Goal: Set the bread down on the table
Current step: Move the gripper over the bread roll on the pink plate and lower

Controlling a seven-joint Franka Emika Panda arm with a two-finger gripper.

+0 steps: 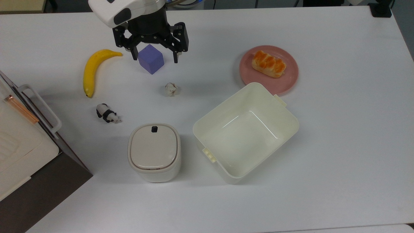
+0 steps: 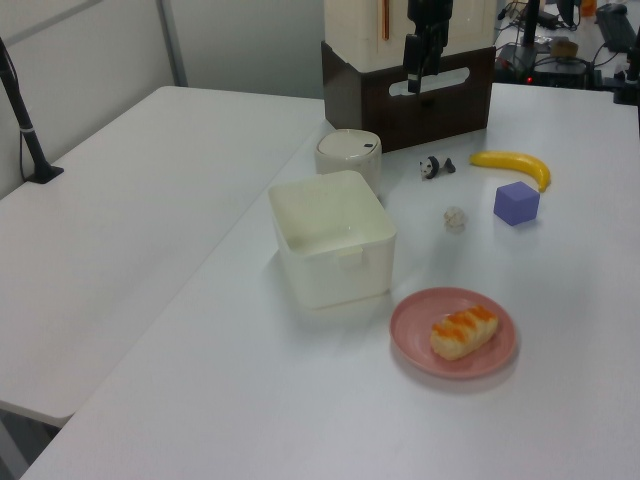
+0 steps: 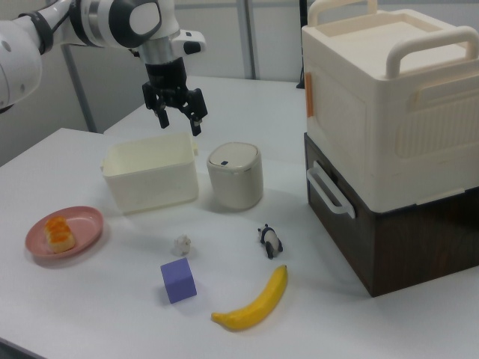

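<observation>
- Gripper (image 1: 154,58): upper centre-left of the top view, fingers spread wide and holding nothing. In the right view it hangs raised above the table, in the upper left of the frame (image 3: 180,120).
- Bread (image 1: 268,63): lies on the pink plate (image 1: 288,82), upper right of the top view; lower right of the left view (image 2: 464,332); far left of the right view (image 3: 58,231).
- Table (image 1: 339,136): white top carrying every item listed.
- Purple cube (image 1: 150,59): in the top view it appears between the spread fingers, though the right view shows it resting on the table well below the gripper.
- Banana (image 1: 92,70): left of the cube in the top view, apart from it.
- Paper ball (image 1: 171,89): centre of the top view, below the cube.
- Panda figure (image 1: 107,114): below the banana in the top view.
- Open cream bin (image 1: 245,131): centre-right of the top view, its upper corner overlapping the plate's edge in that frame.
- Lidded cream canister (image 1: 154,152): lower centre-left, just beside the bin.
- Brown-and-cream case (image 3: 389,134): right side of the right view.
</observation>
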